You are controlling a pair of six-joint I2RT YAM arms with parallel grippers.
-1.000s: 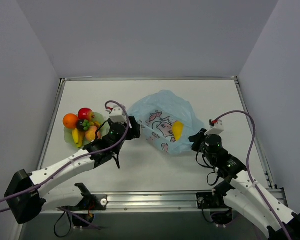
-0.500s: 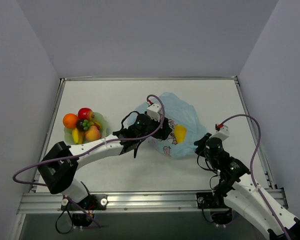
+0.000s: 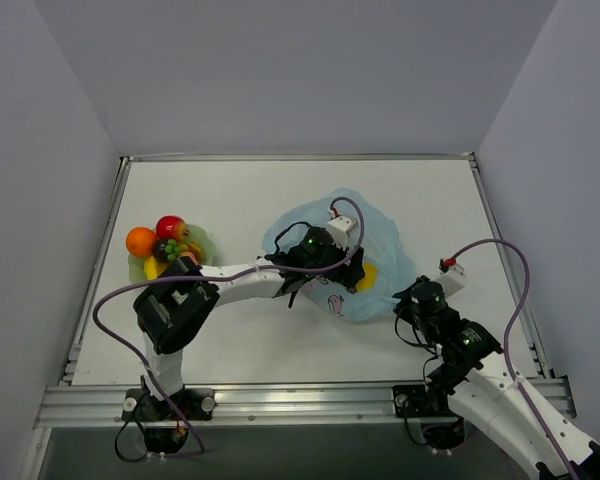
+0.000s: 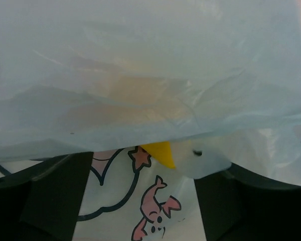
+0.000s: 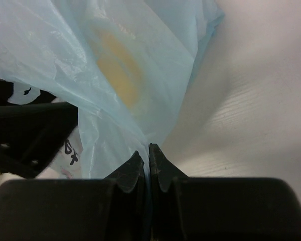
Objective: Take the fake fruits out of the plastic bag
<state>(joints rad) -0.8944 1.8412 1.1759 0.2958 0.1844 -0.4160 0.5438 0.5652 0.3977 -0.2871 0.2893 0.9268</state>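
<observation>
Top external view first: the plastic bag (image 3: 385, 235) is seen lying crumpled on the white table (image 3: 280, 190), right of centre, and the left arm is stretched across to it from the left. A yellow fruit (image 3: 364, 276) is glimpsed at the bag's near side, just beside the left wrist. Over at the far left, the pale green plate (image 3: 204, 241) is piled up. An orange ball (image 3: 140, 241), a red apple (image 3: 170, 227) and other pieces are packed together on it, touching one another, well apart from the bag.

Now the left wrist camera. The left gripper (image 4: 143, 188) is shown with its fingers (image 4: 50, 196) spread wide, and nothing is clamped between them. Pale blue film is draped across the upper part of the picture. Beneath its edge a tip of the yellow fruit is exposed, just above the bag's cartoon print (image 4: 153, 216) with its pink marks. No contact between fingers and fruit can be made out.

Right wrist camera: the right gripper (image 5: 146, 153) is pressed together, and a fold of the bag's film is pinched between its tips, at the bag's right-hand edge. A yellowish shape is seen through the film above, blurred, so that piece is taken to be inside the bag.
</observation>
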